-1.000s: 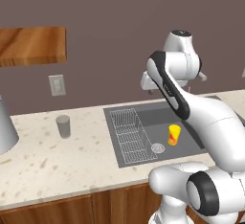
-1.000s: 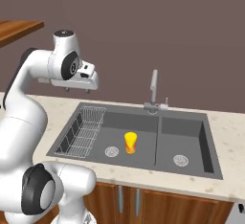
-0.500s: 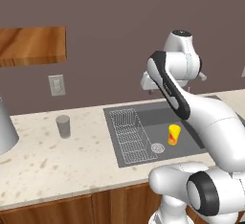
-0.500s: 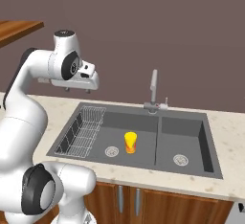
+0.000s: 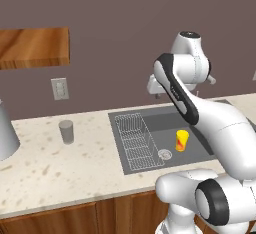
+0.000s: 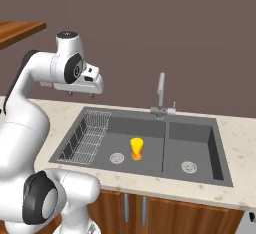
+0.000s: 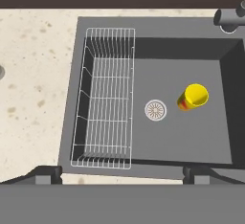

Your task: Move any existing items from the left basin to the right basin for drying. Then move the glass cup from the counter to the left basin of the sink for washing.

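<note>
A small yellow open-topped cup [image 5: 182,140] [image 6: 136,148] [image 7: 194,97] with a red-orange band stands upright in the left basin [image 6: 112,130] [image 7: 186,137], right of its round drain [image 7: 155,109]. A wire rack [image 7: 107,98] [image 5: 137,140] fills that basin's left part. The narrower right basin [image 6: 192,145] holds nothing. The grey translucent glass cup [image 5: 66,131] stands on the beige counter [image 5: 60,163] left of the sink. My gripper [image 6: 80,94] [image 7: 122,175] [image 5: 156,95] hangs high over the left basin, pointing down, open with nothing between its fingers.
A grey curved faucet [image 6: 161,94] [image 7: 229,17] rises behind the divider between the basins. A large grey cone-shaped object [image 5: 5,133] stands at the counter's far left. A wall outlet [image 5: 60,88] and a wooden shelf [image 5: 32,48] are on the back wall.
</note>
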Robot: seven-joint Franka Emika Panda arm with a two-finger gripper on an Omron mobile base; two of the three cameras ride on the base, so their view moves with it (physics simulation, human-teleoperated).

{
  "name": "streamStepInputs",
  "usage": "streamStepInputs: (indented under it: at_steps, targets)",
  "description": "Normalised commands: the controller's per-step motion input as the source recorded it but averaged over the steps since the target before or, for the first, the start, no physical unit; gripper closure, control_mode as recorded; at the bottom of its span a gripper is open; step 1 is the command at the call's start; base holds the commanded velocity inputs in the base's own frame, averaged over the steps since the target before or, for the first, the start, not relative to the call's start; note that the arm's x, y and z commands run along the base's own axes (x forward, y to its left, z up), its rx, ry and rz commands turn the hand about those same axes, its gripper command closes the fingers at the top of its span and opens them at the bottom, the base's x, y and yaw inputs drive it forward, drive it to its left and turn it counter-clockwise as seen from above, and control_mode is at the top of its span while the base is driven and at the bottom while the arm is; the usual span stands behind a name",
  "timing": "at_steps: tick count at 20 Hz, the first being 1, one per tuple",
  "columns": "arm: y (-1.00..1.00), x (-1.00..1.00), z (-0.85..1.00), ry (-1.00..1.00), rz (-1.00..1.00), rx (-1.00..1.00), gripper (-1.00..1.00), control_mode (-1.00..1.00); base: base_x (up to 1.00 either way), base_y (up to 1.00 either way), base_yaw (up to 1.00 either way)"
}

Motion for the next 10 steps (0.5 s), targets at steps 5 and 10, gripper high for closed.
streamStepInputs:
  at_steps: [5, 10]
  targets:
    - [-0.03, 0.00, 0.00, 0.00, 0.00, 0.00, -1.00, -1.00, 0.00, 0.00, 0.00]
    - [-0.08, 0.00, -0.03, 0.00, 0.00, 0.00, -1.00, -1.00, 0.00, 0.00, 0.00]
